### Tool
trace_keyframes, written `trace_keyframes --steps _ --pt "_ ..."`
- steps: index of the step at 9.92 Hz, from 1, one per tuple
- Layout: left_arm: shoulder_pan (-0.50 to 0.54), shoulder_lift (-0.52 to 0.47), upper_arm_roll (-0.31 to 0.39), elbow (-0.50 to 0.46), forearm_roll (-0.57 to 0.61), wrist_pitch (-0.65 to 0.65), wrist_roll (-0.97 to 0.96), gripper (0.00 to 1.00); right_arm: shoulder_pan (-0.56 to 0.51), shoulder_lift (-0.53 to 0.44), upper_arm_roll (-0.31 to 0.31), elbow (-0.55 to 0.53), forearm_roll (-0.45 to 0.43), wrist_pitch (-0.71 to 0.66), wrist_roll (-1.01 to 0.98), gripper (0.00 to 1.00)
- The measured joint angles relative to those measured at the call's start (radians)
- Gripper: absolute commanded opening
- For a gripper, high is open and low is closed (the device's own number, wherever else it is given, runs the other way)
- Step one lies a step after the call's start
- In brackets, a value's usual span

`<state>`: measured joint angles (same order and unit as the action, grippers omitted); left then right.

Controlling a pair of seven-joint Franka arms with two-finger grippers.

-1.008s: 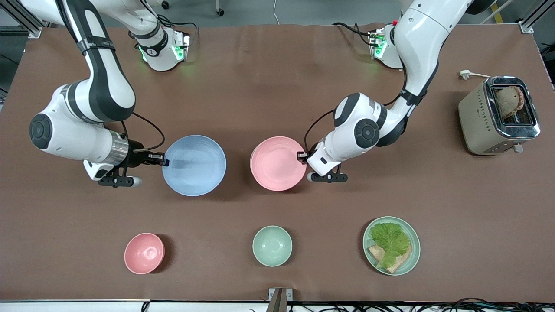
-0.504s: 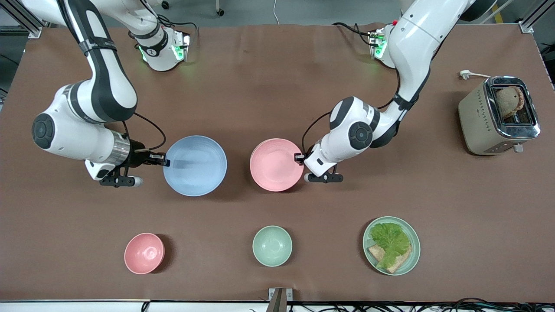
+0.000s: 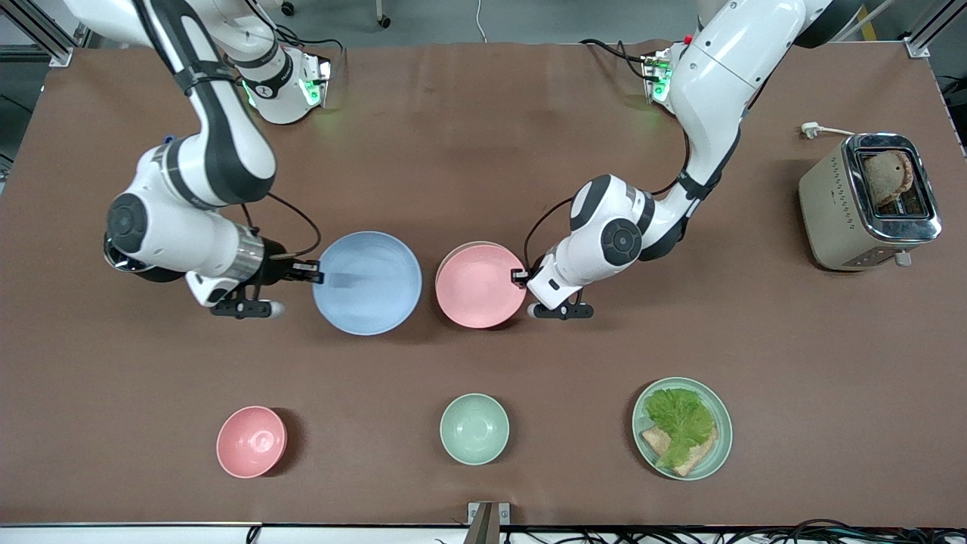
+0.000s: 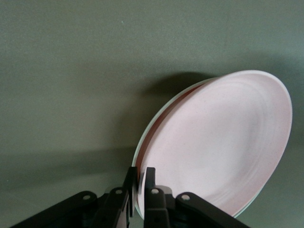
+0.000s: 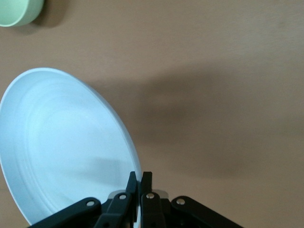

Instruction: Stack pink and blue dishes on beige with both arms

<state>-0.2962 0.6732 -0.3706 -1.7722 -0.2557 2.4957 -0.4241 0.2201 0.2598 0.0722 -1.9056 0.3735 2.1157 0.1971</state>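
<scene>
Since a second ago the blue plate [image 3: 367, 282], carried by the right gripper [image 3: 313, 273], has travelled toward the pink plate [image 3: 480, 285] and now sits just beside it with a narrow gap. The pink plate has dropped and shifted slightly, so a cream sliver of the beige plate [image 3: 450, 261] shows at its rim (the beige one is almost wholly covered).

The left gripper [image 3: 520, 276] pinches the pink plate's rim on the side toward the left arm's end of the table, fingers closed thin on the edge. The pink plate looks laid on or just above the beige one; the wrist view shows a small gap, so contact cannot be told.

The right gripper clamps the blue plate's rim on the side away from the pink plate, fingers nearly together, leaving the leading edge clear. The blue plate appears lifted, waiting its turn on the stack.
</scene>
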Motion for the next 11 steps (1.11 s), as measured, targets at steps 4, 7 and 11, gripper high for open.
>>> trace_keyframes --steps 4,7,11 --pt "-0.003 -0.051 -0.006 0.007 0.0 0.007 -0.042 1.0 0.044 0.03 0.095 -0.011 0.0 0.102 0.153 0.01" --pt "0.1 -0.207 0.002 0.008 0.037 -0.118 -0.01 1.0 0.11 0.097 0.116 -0.019 0.0 0.214 0.209 0.02" --pt "0.3 -0.409 0.005 0.007 0.233 -0.277 0.052 1.0 0.25 0.201 0.118 -0.021 0.0 0.418 0.355 0.02"
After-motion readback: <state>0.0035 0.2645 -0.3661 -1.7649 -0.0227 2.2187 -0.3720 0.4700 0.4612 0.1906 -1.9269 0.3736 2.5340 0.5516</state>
